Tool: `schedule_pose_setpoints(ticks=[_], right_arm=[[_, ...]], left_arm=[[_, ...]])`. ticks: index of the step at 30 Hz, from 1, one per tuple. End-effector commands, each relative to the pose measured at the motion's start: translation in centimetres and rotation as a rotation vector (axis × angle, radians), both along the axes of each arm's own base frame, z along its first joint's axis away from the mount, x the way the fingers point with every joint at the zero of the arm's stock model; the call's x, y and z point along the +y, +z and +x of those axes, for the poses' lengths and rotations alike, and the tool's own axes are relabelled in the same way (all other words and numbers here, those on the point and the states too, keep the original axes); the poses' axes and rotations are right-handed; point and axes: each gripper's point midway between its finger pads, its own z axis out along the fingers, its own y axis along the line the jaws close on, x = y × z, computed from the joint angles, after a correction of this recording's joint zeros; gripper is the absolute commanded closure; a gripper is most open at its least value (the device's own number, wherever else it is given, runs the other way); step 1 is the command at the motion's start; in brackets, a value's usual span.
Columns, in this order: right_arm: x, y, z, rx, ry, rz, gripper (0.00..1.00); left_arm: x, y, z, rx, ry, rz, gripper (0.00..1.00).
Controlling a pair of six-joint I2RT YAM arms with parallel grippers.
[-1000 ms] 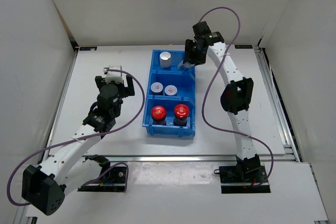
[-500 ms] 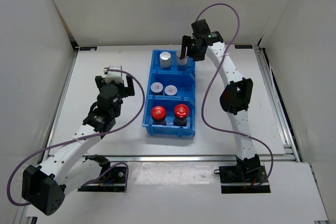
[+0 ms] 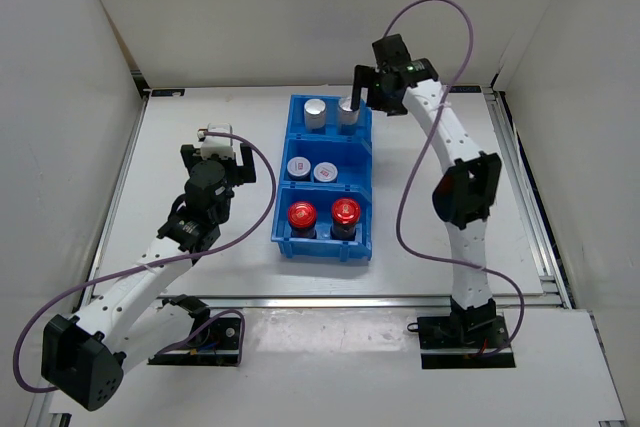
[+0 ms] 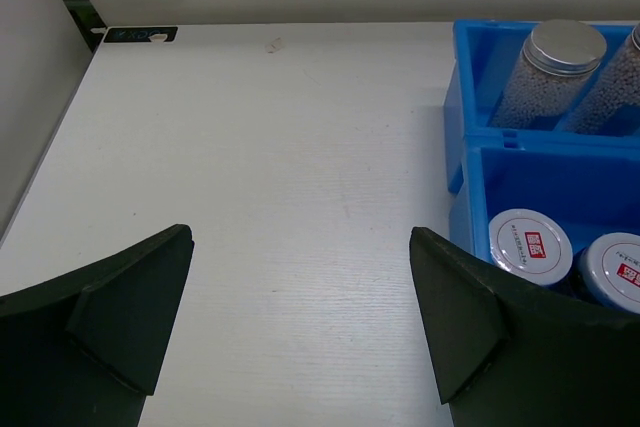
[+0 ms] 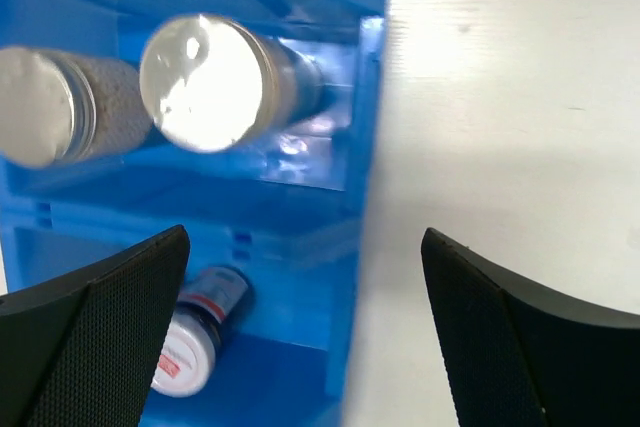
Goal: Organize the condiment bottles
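All six condiment bottles stand in the blue bin [image 3: 281, 197] in the middle of the bench [image 3: 190, 117], two to a compartment. The two tall silver-capped bottles [image 3: 315, 110] fill the far compartment, the two short silver-lidded jars [image 3: 299, 167] with red-and-white labels on top sit in the middle one, and the two red-capped jars [image 3: 302, 214] sit in the near one.

The right claw [image 5: 303, 235] hangs over the bin's far right corner, its jaws wide and holding nothing; the right-hand tall bottle [image 5: 205, 82] stands free just below it. The left claw [image 4: 300, 237] is over bare bench to the left of the bin, jaws also wide and empty, apart from the bin wall.
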Motion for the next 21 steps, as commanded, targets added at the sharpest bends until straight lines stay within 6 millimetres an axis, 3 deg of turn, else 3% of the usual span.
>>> schedule_pose_setpoints(ticks=[1, 2, 4, 7, 8, 9, 10, 12, 13, 16, 21], right_arm=[[-2.7, 6.8, -2.2, -0.162, -0.044, -0.073, 0.00], [-3.0, 9.0, -3.6, -0.206, -0.037, -0.074, 0.00], [-4.1, 9.3, -5.0, -0.216, -0.046, -0.094, 0.00], [-5.7, 8.3, -9.4, -0.169, -0.039, -0.109, 0.00], [-6.6, 9.7, -11.4, -0.196, -0.041, -0.096, 0.00], [-7.4, 6.5, -13.2, -0.124, -0.041, -0.125, 0.00], [-7.8, 7.8, -15.3, -0.158, -0.040, -0.089, 0.00], [-8.6, 6.4, -18.0, -0.133, -0.030, -0.076, 0.00], [-9.7, 5.3, -20.4, -0.120, -0.036, -0.076, 0.00], [-11.7, 4.2, -24.5, -0.131, -0.054, -0.066, 0.00], [-15.0, 4.1, -27.7, -0.213, -0.089, -0.121, 0.00]], left_arm=[[0.3, 2.5, -0.1, -0.056, 0.014, -0.012, 0.00], [0.2, 2.1, 0.0, -0.046, 0.014, -0.006, 0.00], [0.4, 1.7, 0.0, -0.037, 0.022, 0.009, 0.00], [0.8, 1.5, 0.2, -0.035, 0.044, 0.022, 0.00], [1.0, 1.5, 0.2, -0.034, 0.052, 0.034, 0.00], [1.0, 1.5, 0.2, -0.034, 0.052, 0.034, 0.00], [1.1, 1.5, 0.1, -0.035, 0.061, 0.035, 0.00], [1.2, 1.9, 0.0, -0.043, 0.060, 0.040, 0.00], [1.2, 1.9, 0.0, -0.043, 0.061, 0.040, 0.00], [1.0, 1.4, 0.2, -0.031, 0.049, 0.046, 0.00], [0.4, 0.6, 1.0, 0.003, 0.037, 0.083, 0.00]])
